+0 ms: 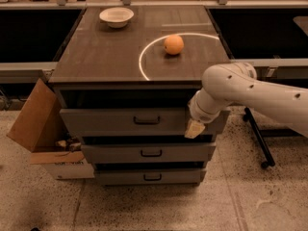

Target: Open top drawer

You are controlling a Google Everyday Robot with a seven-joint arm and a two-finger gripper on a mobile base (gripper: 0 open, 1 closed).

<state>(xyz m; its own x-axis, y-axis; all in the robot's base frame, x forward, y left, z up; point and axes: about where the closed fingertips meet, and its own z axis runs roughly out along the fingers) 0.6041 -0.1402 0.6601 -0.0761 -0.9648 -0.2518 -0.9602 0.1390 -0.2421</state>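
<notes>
The top drawer (110,121) is the tallest, widest grey front under the dark cabinet top, with a small dark bail handle (147,121) at its centre. It stands slightly out from the cabinet, with a dark gap above it. My gripper (194,128) hangs from the white arm (250,93) in front of the drawer's right end, well to the right of the handle. Its pale tip points down.
Two shorter grey drawers (149,152) sit below the top one. An orange (173,44) and a white bowl (116,17) lie on the cabinet top. An open cardboard box (41,124) stands at the cabinet's left. A chair base (260,138) stands at the right.
</notes>
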